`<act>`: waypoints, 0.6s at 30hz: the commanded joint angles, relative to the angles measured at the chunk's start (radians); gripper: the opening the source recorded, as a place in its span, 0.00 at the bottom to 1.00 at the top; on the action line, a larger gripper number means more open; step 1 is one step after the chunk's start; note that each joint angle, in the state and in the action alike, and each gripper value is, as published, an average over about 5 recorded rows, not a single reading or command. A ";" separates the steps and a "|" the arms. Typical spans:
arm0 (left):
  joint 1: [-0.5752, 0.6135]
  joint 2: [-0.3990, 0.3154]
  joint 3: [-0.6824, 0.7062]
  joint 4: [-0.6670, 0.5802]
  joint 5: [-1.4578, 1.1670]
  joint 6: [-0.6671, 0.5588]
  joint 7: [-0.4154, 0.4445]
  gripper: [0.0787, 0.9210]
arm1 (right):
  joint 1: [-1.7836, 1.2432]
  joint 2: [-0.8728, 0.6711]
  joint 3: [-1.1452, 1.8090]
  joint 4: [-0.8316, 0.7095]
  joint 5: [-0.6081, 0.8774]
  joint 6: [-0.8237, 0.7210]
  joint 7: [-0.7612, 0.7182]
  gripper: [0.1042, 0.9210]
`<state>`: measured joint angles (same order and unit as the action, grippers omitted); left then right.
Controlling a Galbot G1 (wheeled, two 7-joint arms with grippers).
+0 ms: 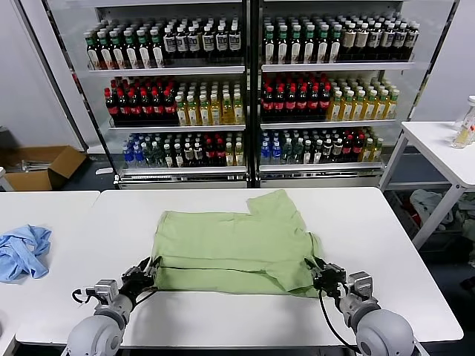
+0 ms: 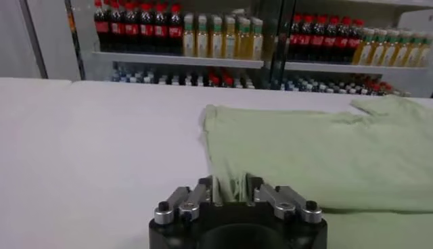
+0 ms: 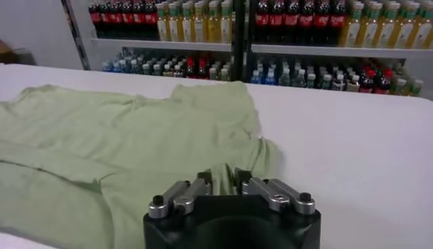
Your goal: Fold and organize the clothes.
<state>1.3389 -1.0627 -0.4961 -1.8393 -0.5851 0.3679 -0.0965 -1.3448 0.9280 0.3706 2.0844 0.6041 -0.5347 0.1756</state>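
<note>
**Risk check: both grippers at the near hem of the shirt**

The green shirt (image 1: 236,248) lies on the white bench (image 1: 386,245), partly folded, a doubled layer along its near edge and one sleeve poking out toward 12 o'clock. Left gripper (image 1: 148,268) sits at the hem's 7 o'clock corner, right gripper (image 1: 318,271) at the 5 o'clock corner. Both wrist views show cloth between the fingers, jaws about half open; whether either truly pinches fabric, cannot tell.

Likely failures: fingers catch only the top layer, so the fold peels apart; uneven pull skews the hem; the bunched right corner drags. The blue garment (image 1: 22,251) at 9 o'clock lies well apart.
</note>
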 commanded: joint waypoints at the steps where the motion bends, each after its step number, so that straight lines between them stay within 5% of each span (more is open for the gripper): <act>1: 0.065 0.027 -0.063 -0.097 -0.058 0.002 -0.002 0.52 | -0.051 -0.011 0.043 0.041 -0.018 -0.004 -0.002 0.53; 7: 0.172 0.040 -0.110 -0.253 -0.198 0.065 -0.022 0.73 | -0.166 -0.008 0.077 0.097 -0.017 0.004 0.007 0.75; 12: 0.215 0.025 -0.085 -0.249 -0.136 0.127 -0.020 0.86 | -0.167 0.025 0.042 0.039 -0.036 0.018 0.019 0.86; 18: 0.200 0.005 -0.060 -0.185 -0.079 0.157 -0.034 0.85 | -0.134 0.057 0.021 -0.029 -0.048 0.038 0.036 0.85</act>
<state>1.4972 -1.0567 -0.5536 -2.0059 -0.6727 0.4831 -0.1273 -1.4603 0.9729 0.3856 2.0774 0.5723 -0.4952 0.2028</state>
